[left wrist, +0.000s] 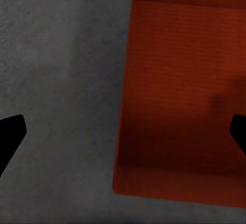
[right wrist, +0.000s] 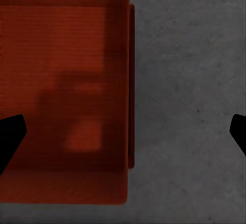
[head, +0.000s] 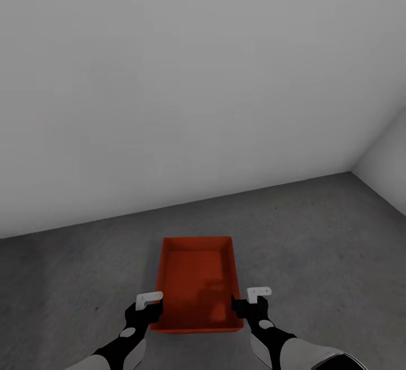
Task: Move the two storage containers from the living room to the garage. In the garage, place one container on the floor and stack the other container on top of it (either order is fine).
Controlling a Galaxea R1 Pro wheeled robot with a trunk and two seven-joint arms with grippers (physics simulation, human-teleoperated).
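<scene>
One orange-red storage container (head: 197, 280) rests on another on the garage's grey concrete floor (head: 316, 234), open side up and holding nothing. My left gripper (head: 148, 308) hangs open over its near left corner. In the left wrist view the container (left wrist: 179, 80) has its side wall midway between that gripper's (left wrist: 123, 137) spread fingers. My right gripper (head: 248, 302) hangs open over the near right corner. In the right wrist view the container's (right wrist: 61, 55) side wall likewise runs between the fingers of the gripper (right wrist: 123, 137). Neither gripper holds anything.
A plain pale grey wall (head: 169, 76) rises just beyond the container. A second wall (head: 389, 161) meets it in a corner at the right. Bare concrete floor (left wrist: 56, 55) spreads on both sides of the container, as in the head view.
</scene>
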